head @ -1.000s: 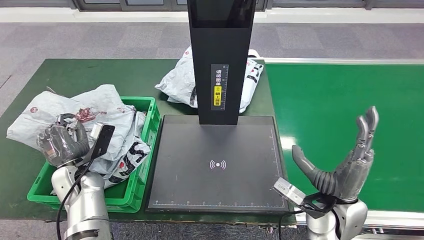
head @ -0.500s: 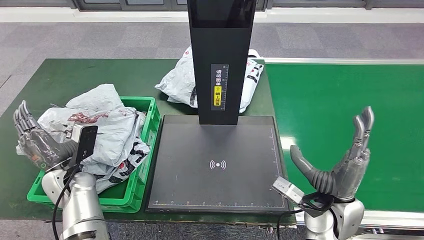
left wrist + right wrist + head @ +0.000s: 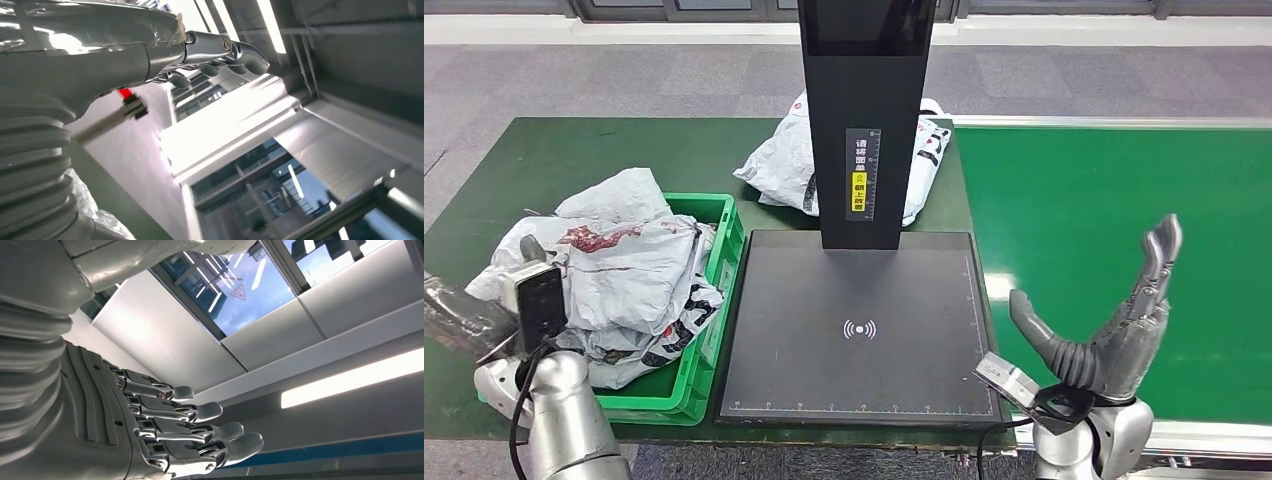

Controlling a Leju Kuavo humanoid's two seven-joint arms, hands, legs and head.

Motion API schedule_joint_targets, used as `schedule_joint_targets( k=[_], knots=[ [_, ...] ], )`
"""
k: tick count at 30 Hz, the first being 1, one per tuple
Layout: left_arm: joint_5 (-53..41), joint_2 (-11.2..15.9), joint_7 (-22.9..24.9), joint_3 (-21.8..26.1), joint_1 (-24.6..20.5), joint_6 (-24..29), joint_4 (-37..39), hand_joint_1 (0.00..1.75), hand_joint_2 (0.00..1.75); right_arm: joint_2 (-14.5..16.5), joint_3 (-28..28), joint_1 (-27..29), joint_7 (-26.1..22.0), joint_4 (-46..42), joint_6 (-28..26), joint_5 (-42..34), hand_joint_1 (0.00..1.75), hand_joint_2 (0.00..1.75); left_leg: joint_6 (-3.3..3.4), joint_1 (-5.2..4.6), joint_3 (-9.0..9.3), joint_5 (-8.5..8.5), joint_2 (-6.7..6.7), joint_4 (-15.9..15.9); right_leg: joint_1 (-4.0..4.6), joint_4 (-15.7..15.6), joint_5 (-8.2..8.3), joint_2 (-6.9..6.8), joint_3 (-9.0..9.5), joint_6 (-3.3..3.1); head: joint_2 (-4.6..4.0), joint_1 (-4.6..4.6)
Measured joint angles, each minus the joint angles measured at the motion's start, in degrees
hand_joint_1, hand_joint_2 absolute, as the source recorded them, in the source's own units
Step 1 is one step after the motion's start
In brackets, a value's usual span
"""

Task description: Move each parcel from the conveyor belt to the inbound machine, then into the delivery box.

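Observation:
Several grey-white parcel bags (image 3: 619, 270) lie heaped in the green delivery box (image 3: 724, 262) on the left. My left hand (image 3: 454, 312) is off the box's left side, blurred, holding nothing; in the left wrist view its fingers (image 3: 225, 50) stretch out bare. Another white parcel (image 3: 786, 165) lies behind the inbound machine's black column (image 3: 864, 120). The black scan plate (image 3: 859, 320) is bare. My right hand (image 3: 1114, 325) stands palm-up at the near edge of the green conveyor belt (image 3: 1114, 190), fingers (image 3: 200, 432) apart with nothing in them.
The green table top (image 3: 574, 150) runs behind and left of the box. A metal rail (image 3: 1114, 122) borders the belt's far side. Grey floor lies beyond. The column blocks the way between the plate and the far parcel.
My left hand has risen from over the box and swung out to the left. The bags have settled in the box. The right hand has barely moved.

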Motion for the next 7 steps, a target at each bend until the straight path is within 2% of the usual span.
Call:
schedule_joint_targets(
  k=[2, 5, 7],
  knots=[
    [8.17, 0.11, -0.54, -2.88, 1.04, -0.01, -1.06, 0.0, 1.75, 0.0, 0.01, -0.01, -0.01, 0.07, 0.0, -1.01, 0.0, 1.75, 0.0, 0.0, 0.0, 0.0, -0.03, 0.0, 0.0, 0.0, 0.0, -0.03, 0.01, 0.0, 0.0, -0.01],
    [21.2, 0.73, -0.77, -10.4, 2.86, -0.79, -2.3, 0.0, 1.75, 0.0, 0.67, -0.05, -0.03, 0.19, 0.01, -4.02, 0.0, 1.75, 0.01, 0.0, -0.03, 0.0, -0.08, 0.0, 0.0, 0.0, -0.01, -0.11, 0.04, 0.01, 0.01, 0.0],
    [26.53, 1.22, -0.8, -14.76, 3.8, -1.97, -2.88, 0.0, 1.75, 0.0, 1.58, -0.14, -0.04, 0.27, 0.02, -5.49, 0.0, 1.75, 0.01, 0.0, -0.04, 0.0, -0.08, 0.0, -0.01, 0.0, 0.0, -0.12, 0.05, 0.01, 0.01, 0.0]
  ],
)
